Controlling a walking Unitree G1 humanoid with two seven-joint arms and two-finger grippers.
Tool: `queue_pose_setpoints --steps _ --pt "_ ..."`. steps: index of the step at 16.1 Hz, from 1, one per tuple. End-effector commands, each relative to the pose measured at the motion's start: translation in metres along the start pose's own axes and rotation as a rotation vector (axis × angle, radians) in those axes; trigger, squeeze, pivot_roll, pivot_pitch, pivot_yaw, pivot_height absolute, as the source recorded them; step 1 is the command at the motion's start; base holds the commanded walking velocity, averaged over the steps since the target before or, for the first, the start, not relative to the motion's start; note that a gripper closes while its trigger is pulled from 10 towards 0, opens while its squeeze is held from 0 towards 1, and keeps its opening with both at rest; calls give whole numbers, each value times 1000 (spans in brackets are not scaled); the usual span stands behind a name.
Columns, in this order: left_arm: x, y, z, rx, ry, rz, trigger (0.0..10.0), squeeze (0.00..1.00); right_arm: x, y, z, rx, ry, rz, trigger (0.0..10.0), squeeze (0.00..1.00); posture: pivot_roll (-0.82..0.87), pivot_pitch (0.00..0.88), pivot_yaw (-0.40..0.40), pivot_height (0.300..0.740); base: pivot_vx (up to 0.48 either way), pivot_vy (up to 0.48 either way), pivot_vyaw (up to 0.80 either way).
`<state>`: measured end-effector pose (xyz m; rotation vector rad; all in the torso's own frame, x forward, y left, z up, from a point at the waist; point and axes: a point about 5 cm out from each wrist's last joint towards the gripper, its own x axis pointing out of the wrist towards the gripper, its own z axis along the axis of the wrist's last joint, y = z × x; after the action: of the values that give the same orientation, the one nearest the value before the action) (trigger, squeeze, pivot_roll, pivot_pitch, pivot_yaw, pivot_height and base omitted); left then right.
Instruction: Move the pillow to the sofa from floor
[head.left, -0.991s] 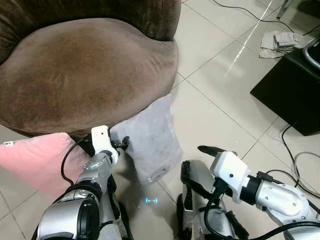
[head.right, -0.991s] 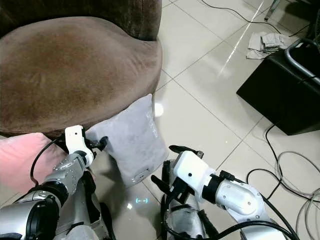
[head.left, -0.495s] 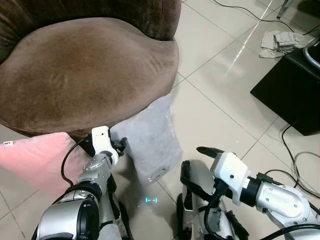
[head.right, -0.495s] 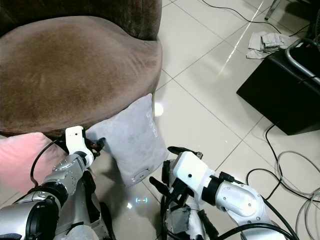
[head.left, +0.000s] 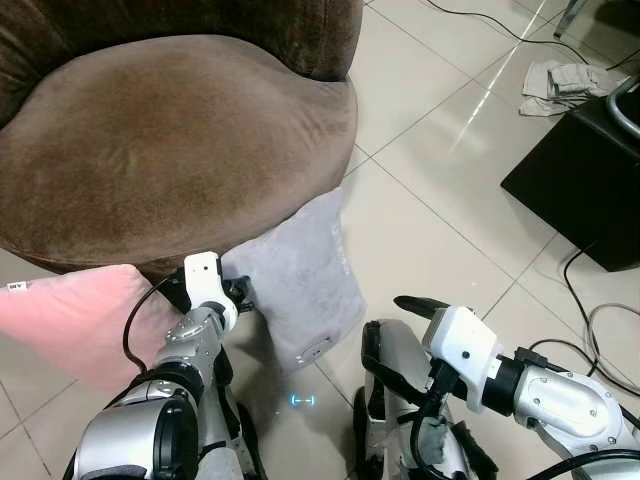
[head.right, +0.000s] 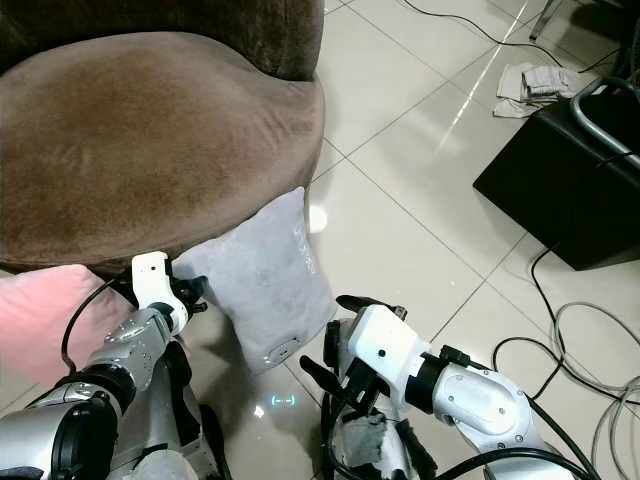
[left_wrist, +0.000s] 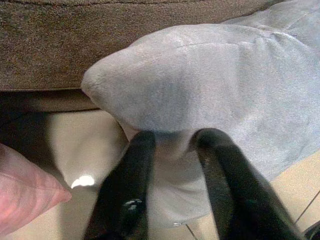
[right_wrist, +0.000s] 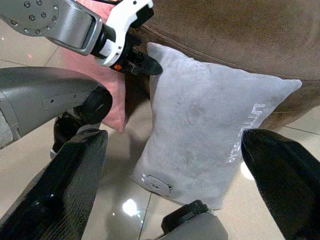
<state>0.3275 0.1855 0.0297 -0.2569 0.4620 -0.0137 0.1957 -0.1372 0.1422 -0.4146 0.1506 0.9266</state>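
A grey pillow (head.left: 300, 275) stands on the tiled floor, leaning against the front of the brown sofa (head.left: 170, 140). My left gripper (head.left: 243, 292) is at the pillow's left corner. In the left wrist view its two black fingers (left_wrist: 132, 170) pinch a fold of the grey pillow (left_wrist: 210, 90), so it is shut on it. My right gripper (head.left: 397, 333) hangs open just right of the pillow's lower corner, above the floor. In the right wrist view its fingers (right_wrist: 65, 190) stand wide apart with the pillow (right_wrist: 200, 130) ahead, untouched.
A pink pillow (head.left: 70, 325) lies on the floor at the left, beside the sofa base. A black box (head.left: 585, 180) stands at the right with cables (head.left: 590, 320) on the tiles near it. A crumpled cloth (head.left: 560, 85) lies farther back.
My left gripper's fingers have drawn in onto the pillow's corner. The right gripper has barely shifted. The pillow has hardly moved.
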Motion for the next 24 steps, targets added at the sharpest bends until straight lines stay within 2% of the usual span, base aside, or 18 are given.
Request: queue_pose_setpoints --steps 1,3,4,5,6,8,9,10,11,13,14,15,17,19,24 --pt "-4 4 -16 -3 47 7 0 0 -2 2 -2 1 8 13 10000 0 -363 308 -48 546 0 0 0" --pt "-5 8 -15 -8 22 30 0 0 -1 1 -4 3 6 5 10000 0 -347 301 -39 546 0 0 0" --pt "-5 8 -13 -54 -29 49 0 0 0 -1 -7 8 5 -13 10000 0 -317 293 -27 546 0 0 0" --pt "-6 6 -12 -66 -53 46 0 0 0 -2 -8 11 5 -22 10000 0 -304 288 -24 546 0 0 0" --pt "-9 0 -18 -5 -99 -1 0 0 1 -4 -16 26 9 -56 10000 0 -246 248 6 546 0 0 0" --pt "-14 -8 -21 53 -186 -62 0 0 0 -8 -24 47 14 -106 10000 0 -205 220 23 546 0 0 0" --pt "-15 -11 -20 58 -210 -73 0 0 0 -9 -26 51 15 -115 10000 0 -193 213 22 546 0 0 0" --pt "-20 -20 -16 79 -305 -107 0 0 0 -11 -33 65 22 -153 10000 0 -155 193 28 546 0 0 0" --pt "-22 -22 -15 86 -325 -114 0 0 0 -11 -35 66 24 -159 10000 0 -152 190 29 546 0 0 0" --pt "-22 -26 -7 200 -371 -99 0 0 5 -14 -38 60 19 -201 10000 0 -143 174 30 546 0 0 0" --pt "-21 -27 -7 205 -368 -97 3255 0 7 -14 -38 60 16 -204 10000 0 -144 171 26 546 0 0 0" --pt "-17 -26 -4 244 -343 -80 10000 1000 11 -16 -36 54 8 -218 10000 0 -153 176 22 546 0 0 0" --pt "-13 -21 2 259 -315 -53 10000 1000 13 -15 -35 48 -1 -220 10000 0 -176 186 20 546 0 0 0" --pt "-8 -13 10 185 -271 -22 10000 1000 12 -10 -31 39 -14 -216 10000 0 -210 199 17 546 0 0 0" --pt "-2 -13 12 137 -209 -5 10000 1000 0 -10 -33 32 6 -221 10000 0 -235 214 11 546 0 0 0"
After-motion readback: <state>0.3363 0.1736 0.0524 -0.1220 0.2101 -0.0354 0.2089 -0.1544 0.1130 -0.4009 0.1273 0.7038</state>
